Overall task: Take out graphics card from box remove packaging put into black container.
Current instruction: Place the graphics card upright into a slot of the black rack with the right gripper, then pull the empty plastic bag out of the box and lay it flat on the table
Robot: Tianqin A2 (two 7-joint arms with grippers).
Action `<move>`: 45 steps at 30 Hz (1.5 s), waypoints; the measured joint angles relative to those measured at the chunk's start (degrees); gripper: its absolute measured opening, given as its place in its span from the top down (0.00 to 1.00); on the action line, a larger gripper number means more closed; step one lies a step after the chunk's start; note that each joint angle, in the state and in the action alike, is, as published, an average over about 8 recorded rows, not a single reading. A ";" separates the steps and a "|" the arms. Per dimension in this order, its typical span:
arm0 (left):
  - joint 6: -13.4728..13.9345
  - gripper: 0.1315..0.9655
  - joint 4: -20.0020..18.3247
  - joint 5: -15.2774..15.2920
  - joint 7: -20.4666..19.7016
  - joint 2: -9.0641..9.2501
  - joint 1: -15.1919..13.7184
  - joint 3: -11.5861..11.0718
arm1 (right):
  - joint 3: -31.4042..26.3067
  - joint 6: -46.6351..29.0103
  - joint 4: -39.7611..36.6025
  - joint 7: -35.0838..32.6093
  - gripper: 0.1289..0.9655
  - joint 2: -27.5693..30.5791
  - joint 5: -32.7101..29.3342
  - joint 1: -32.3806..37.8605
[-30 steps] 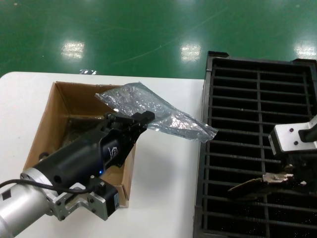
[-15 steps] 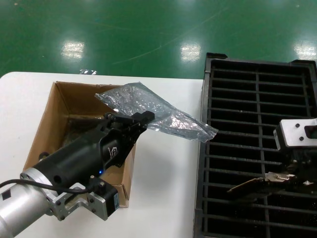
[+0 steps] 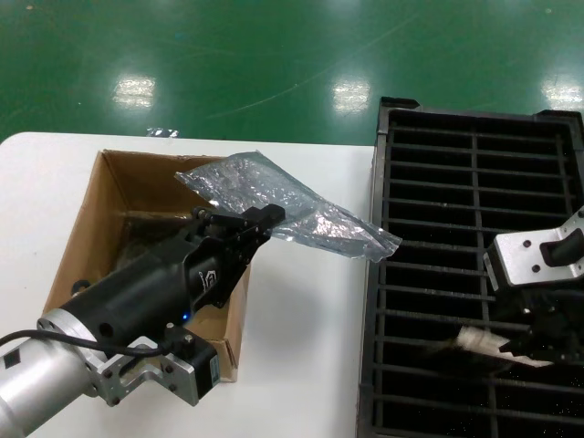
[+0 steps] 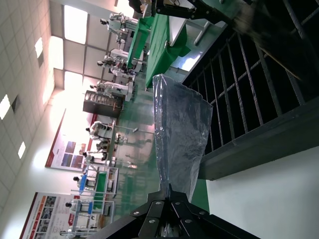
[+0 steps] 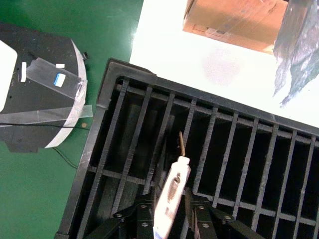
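We see the left gripper (image 3: 266, 217) raised over the open brown cardboard box (image 3: 119, 196) on the white table (image 3: 301, 365), its fingers clamped on 1 end of the translucent grey-blue packaging (image 3: 292, 210). The bag hangs clear of the table, its free end reaching toward the near rim of the black container (image 3: 474, 182). In the left wrist view the packaging (image 4: 179, 134) rises from between the closed fingertips, crinkled and empty-looking, with the slotted tray (image 4: 259, 99) beyond it. The right gripper (image 3: 525, 342) is low over the container on the robot's right, opening to let go of the graphics card (image 3: 488, 340); in the head view only the pale bracket end shows clearly, the rest blurring into the dark slots. In the right wrist view the card (image 5: 172, 196) stands edge-on between the 2 fingers, its silver bracket toward the camera and its thin edge pointing down between the ribs of the container (image 5: 129, 119). We cannot tell whether the card touches the tray.
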 joint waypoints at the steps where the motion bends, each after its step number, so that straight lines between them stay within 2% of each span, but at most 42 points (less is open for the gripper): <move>1: 0.00 0.99 0.00 0.00 0.00 0.00 0.00 0.00 | 0.00 0.00 0.16 0.00 0.85 -0.07 0.00 0.03; 7: 0.00 0.99 0.00 0.00 0.00 0.00 0.00 0.00 | 0.00 0.00 1.18 0.33 0.83 -0.18 0.52 0.39; 16: 0.00 0.99 0.00 0.00 0.00 0.00 0.00 0.00 | 0.00 0.00 2.52 0.99 0.67 0.87 0.97 1.22; 24: 0.05 0.99 -0.01 0.12 -0.12 0.05 0.02 -0.04 | 0.02 0.01 3.22 1.25 0.43 1.62 0.41 1.47; 26: 0.28 0.99 -0.04 0.56 -0.68 0.21 0.09 -0.17 | 0.04 0.03 3.24 1.25 0.40 1.63 0.39 1.46; 29: 1.25 0.99 -0.26 2.00 -2.93 0.91 0.26 -0.72 | 0.08 0.06 3.25 1.24 0.32 1.63 0.38 1.42; 31: 2.57 0.99 -0.57 3.53 -5.79 1.78 0.37 -1.41 | 0.10 0.08 3.25 1.23 0.26 1.63 0.37 1.40; 35: 7.29 0.99 -1.54 7.12 -13.75 4.94 0.47 -3.93 | 0.12 0.08 3.25 1.22 0.19 1.63 0.36 1.39; 38: 12.98 0.99 -2.36 9.98 -20.82 9.17 0.60 -7.25 | 0.12 0.07 3.25 1.22 0.14 1.63 0.36 1.39; 41: 20.00 0.99 -3.10 12.56 -28.11 15.24 0.78 -11.84 | 0.12 0.07 3.25 1.22 0.08 1.63 0.36 1.39; 45: 29.94 0.99 -3.99 16.30 -38.06 24.82 0.84 -18.62 | 0.12 0.07 3.25 1.21 0.07 1.63 0.36 1.39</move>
